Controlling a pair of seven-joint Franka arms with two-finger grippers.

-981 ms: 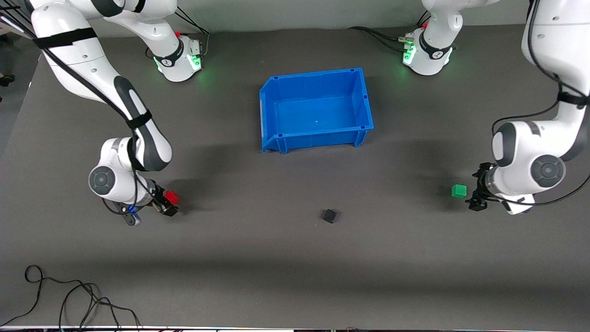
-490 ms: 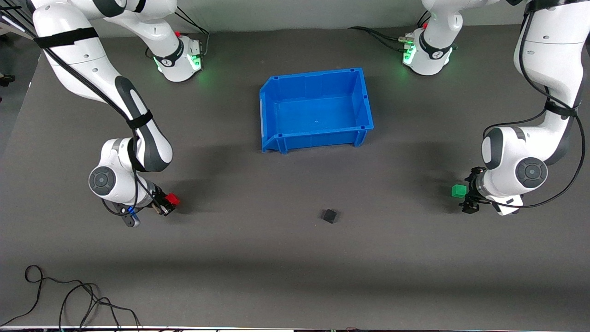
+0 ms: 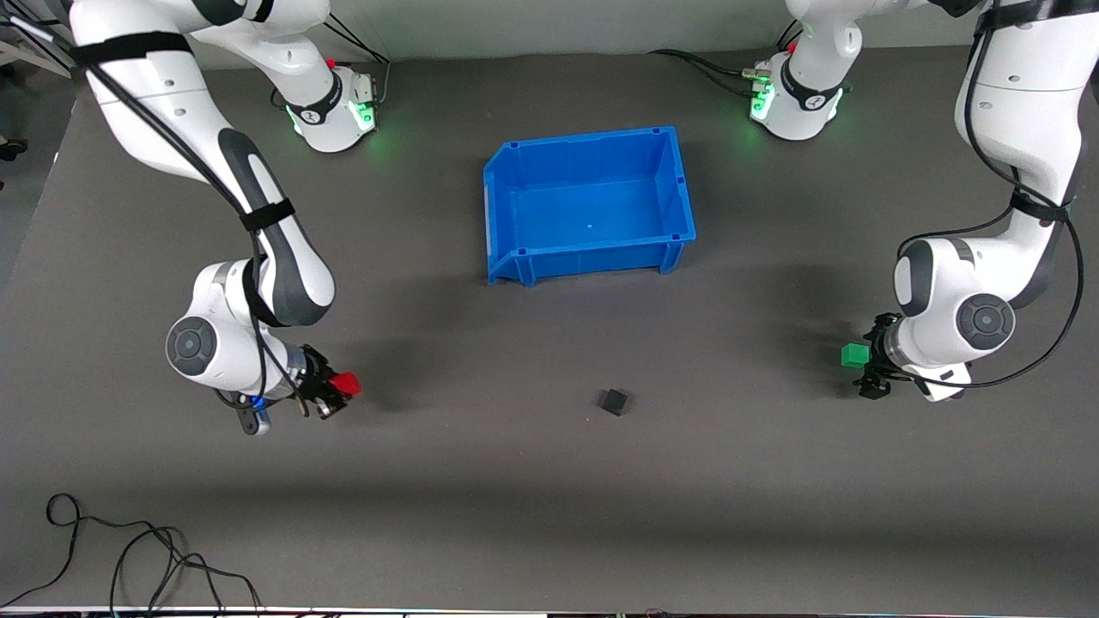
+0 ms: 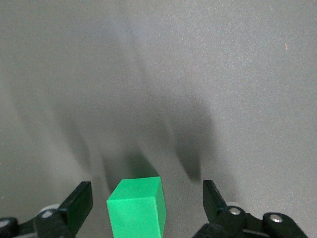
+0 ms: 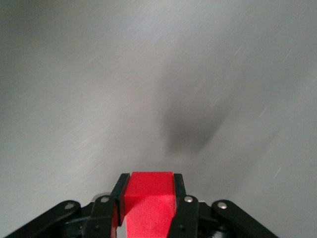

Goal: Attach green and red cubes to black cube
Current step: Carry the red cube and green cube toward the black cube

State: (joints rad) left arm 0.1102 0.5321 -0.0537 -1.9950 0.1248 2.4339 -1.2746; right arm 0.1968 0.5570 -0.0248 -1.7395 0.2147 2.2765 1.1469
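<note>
The black cube [image 3: 614, 401] is seen alone on the surface [image 3: 549, 515], at six o'clock from the blue bin [image 3: 589, 202]; the red cube [image 3: 347, 383] is clamped in the right end effector [image 3: 336, 395] above the surface toward the right arm's end; the green cube [image 3: 854, 355] rests on the surface between the parted fingers [image 4: 79, 206] of the left end effector [image 3: 870, 367], at three o'clock from the black cube.

Red cube [image 3: 346, 383] bright red; green cube [image 3: 854, 355] bright green; black cube [image 3: 614, 401] matte blk; bin [image 3: 500, 184] blue.
</note>
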